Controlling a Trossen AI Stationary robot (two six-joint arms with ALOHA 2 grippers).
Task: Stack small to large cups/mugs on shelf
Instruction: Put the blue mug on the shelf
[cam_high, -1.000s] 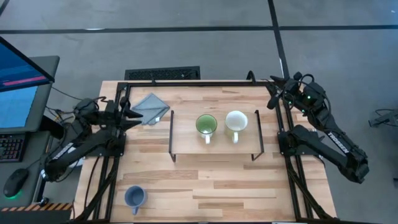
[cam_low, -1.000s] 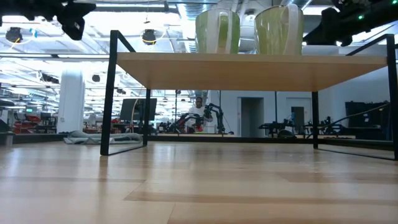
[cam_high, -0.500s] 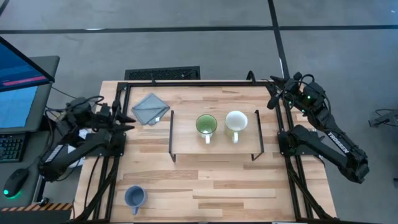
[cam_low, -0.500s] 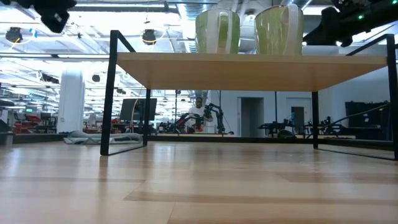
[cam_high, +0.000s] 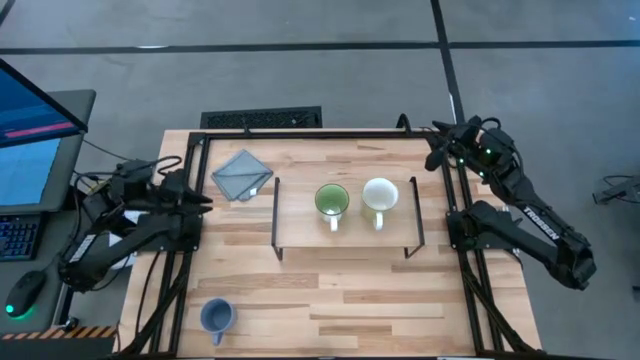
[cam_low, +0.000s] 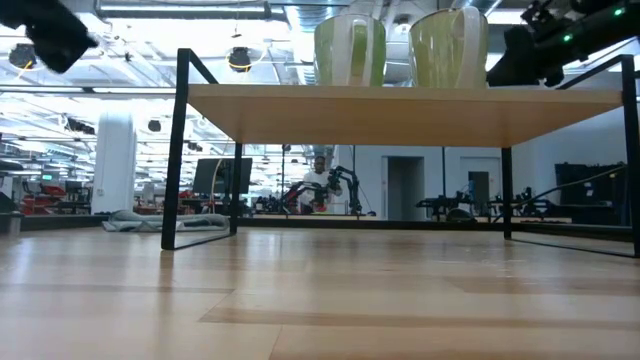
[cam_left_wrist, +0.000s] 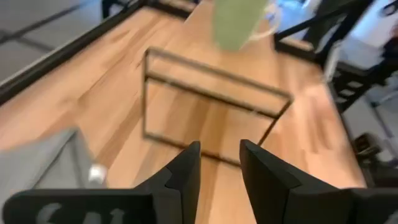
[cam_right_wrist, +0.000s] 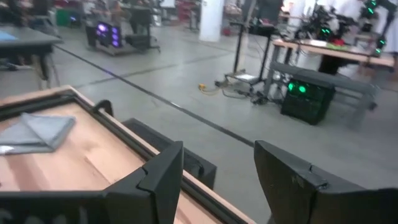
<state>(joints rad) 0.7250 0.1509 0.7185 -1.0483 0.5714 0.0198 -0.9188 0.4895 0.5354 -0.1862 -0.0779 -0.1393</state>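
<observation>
The green mug (cam_high: 331, 202) and the cream-white mug (cam_high: 380, 198) stand side by side on the light-wood shelf (cam_high: 300, 228), handles toward the near edge. In the low view both show on top of the shelf (cam_low: 400, 105). The blue mug (cam_high: 216, 317) stands on the tabletop near its near left corner. My left gripper (cam_high: 207, 201) (cam_left_wrist: 219, 168) hovers open at the table's left edge, pointing at the shelf. My right gripper (cam_high: 433, 152) (cam_right_wrist: 217, 177) hovers open by the far right corner.
A folded grey cloth (cam_high: 242, 173) lies on the tabletop between the left gripper and the shelf's far left leg. The black frame rail (cam_high: 300, 132) runs along the table's far edge. Bare wood lies in front of the shelf.
My left gripper has drawn back from beside the grey cloth toward the table's left edge, staying open. My right gripper has barely moved. The mugs, shelf and cloth have not moved.
</observation>
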